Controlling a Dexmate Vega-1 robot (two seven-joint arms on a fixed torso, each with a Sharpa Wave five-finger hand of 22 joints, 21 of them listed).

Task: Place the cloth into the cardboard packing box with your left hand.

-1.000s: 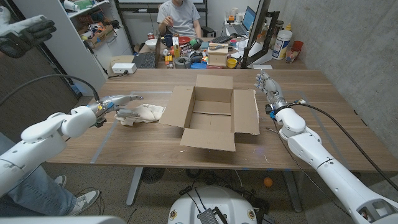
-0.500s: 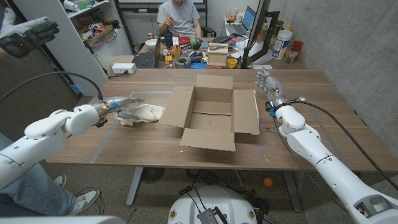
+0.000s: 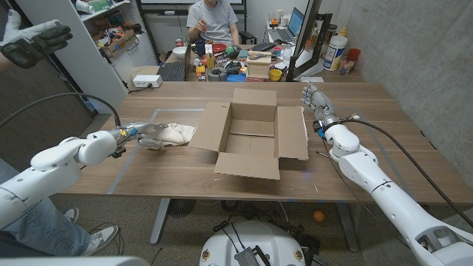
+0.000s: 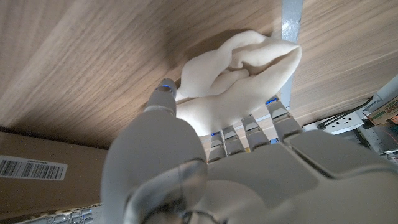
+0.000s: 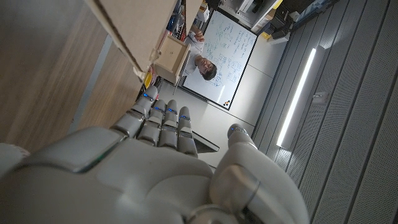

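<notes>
Part of the cloth [image 4: 239, 81] is covered by the left hand [image 4: 205, 168]; whether it is gripped cannot be told. The cardboard packing box [image 4: 37, 165] is cut off beside that hand.

One cloth [image 3: 171, 134], one box [image 3: 253, 140] beside it, and two hands [image 3: 151, 134] [image 3: 315, 100] are counted on the tabletop [image 3: 355, 159].

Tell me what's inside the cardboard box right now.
The cardboard box shows only its bare brown bottom and open flaps; the near wall hides the strip of floor just behind it. The cloth lies on the table beside it, under the left hand.
</notes>
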